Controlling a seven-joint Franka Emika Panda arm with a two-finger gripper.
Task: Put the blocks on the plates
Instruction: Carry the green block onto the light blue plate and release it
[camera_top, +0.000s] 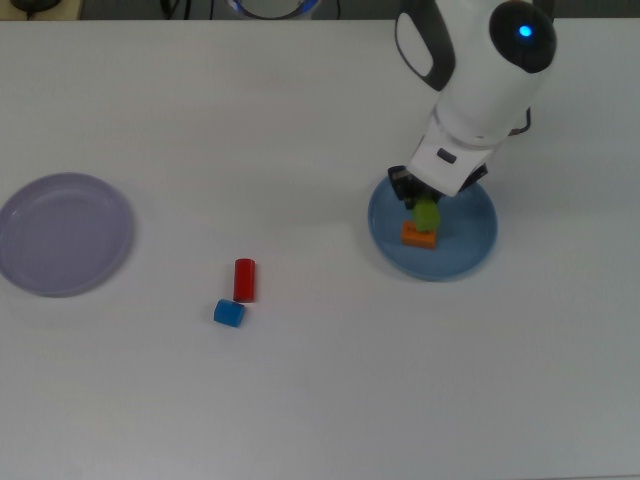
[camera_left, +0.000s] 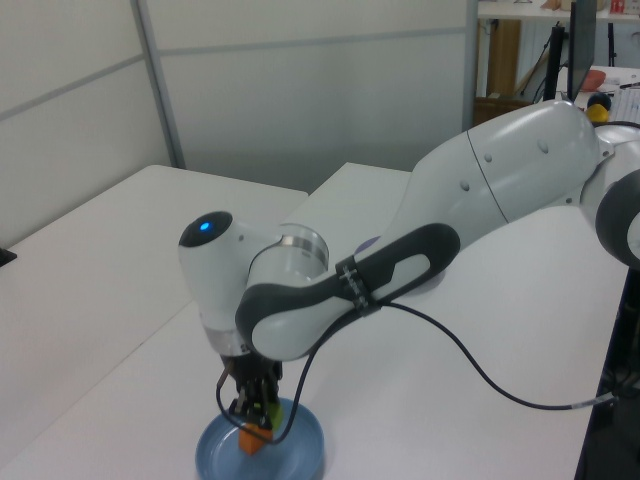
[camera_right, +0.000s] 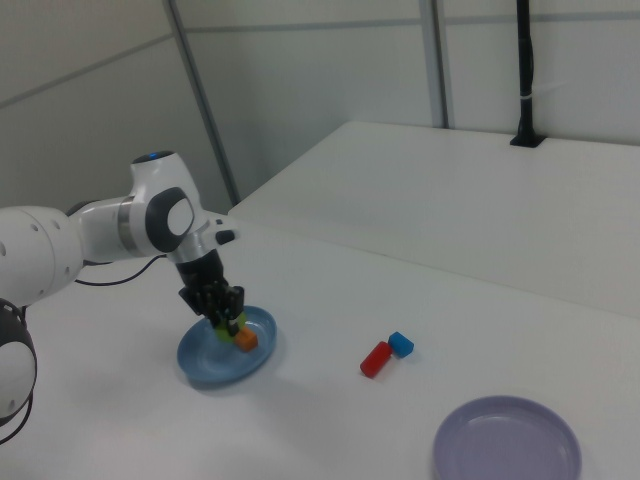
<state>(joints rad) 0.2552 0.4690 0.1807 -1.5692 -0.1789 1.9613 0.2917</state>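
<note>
The Franka arm reaches over the blue plate (camera_top: 470, 250), with its jaws (camera_top: 424, 212) clamped on the lime-green bar (camera_top: 427, 214), which is held over the plate's inner area just above the orange wedge (camera_top: 418, 237). In the top view the green bar overlaps the upper edge of the orange wedge; in the right view the green bar (camera_right: 231, 324) sits up and to the left of the orange wedge (camera_right: 245, 341), and whether the two touch cannot be told. The left view shows the jaws (camera_left: 256, 412) pointing straight down at the blue plate (camera_left: 300, 455), with the orange wedge (camera_left: 252, 441) lying on the plate right under them and a patch of green visible to the right of the fingers. The orange wedge rests on the blue plate, a little off its centre. The red cylinder (camera_top: 244, 279) lies on its side on the white tabletop (camera_top: 320, 400), well to the top view's left of the blue plate, and the blue block (camera_top: 229, 313) sits just beside its lower end, close to touching. In the right view these two (camera_right: 376, 358) (camera_right: 401, 344) lie together between the plates. The lavender plate (camera_top: 62, 233) lies at the top view's far left, well apart from the blocks, with nothing on it.
</note>
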